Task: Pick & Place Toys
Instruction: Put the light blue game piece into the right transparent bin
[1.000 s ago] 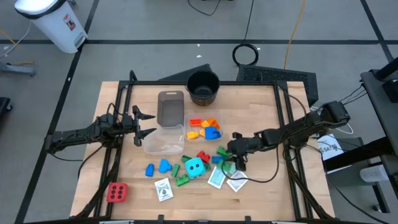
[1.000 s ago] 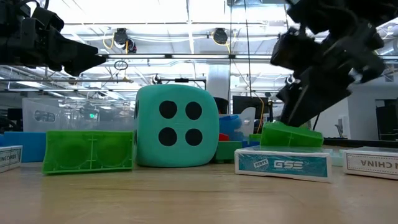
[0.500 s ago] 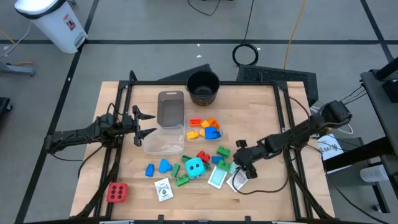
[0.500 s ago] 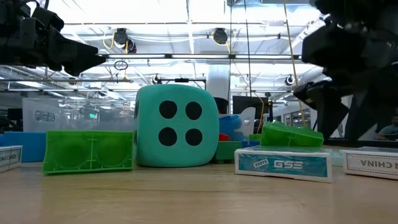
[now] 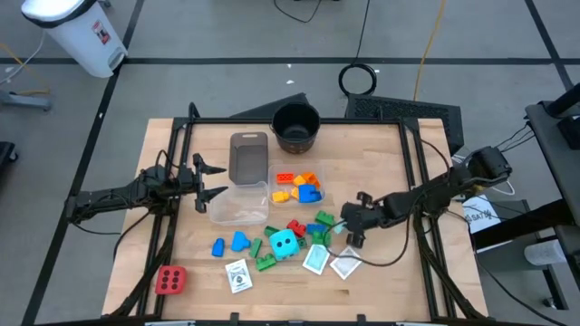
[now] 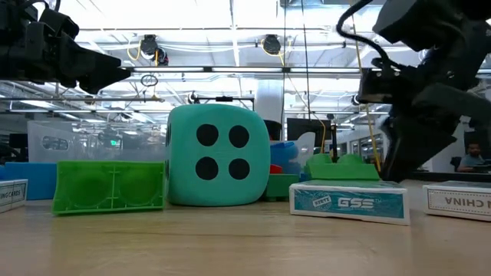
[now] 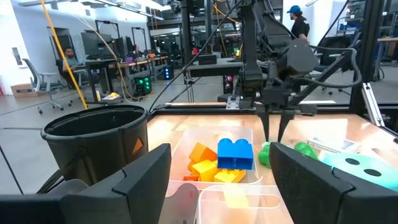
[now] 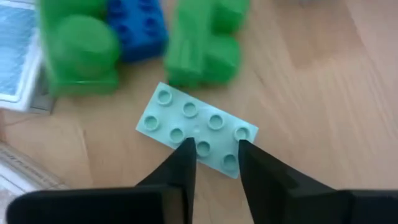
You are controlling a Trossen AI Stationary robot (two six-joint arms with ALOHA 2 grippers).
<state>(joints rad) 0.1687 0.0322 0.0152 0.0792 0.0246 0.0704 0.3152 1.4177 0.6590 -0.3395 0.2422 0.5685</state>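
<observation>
Right pincer (image 8: 211, 149), right of centre in the high view, straddles the edge of a pale green studded plate (image 8: 196, 129) flat on the desk (image 5: 399, 154), fingers narrowly apart. Left pincer (image 5: 207, 179) hangs released at centre left.

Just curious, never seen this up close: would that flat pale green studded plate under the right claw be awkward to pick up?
Probably. The pale green plate lies flat, leaving little edge. It looks rigid and light, so the right gripper could skid it sideways.
</observation>
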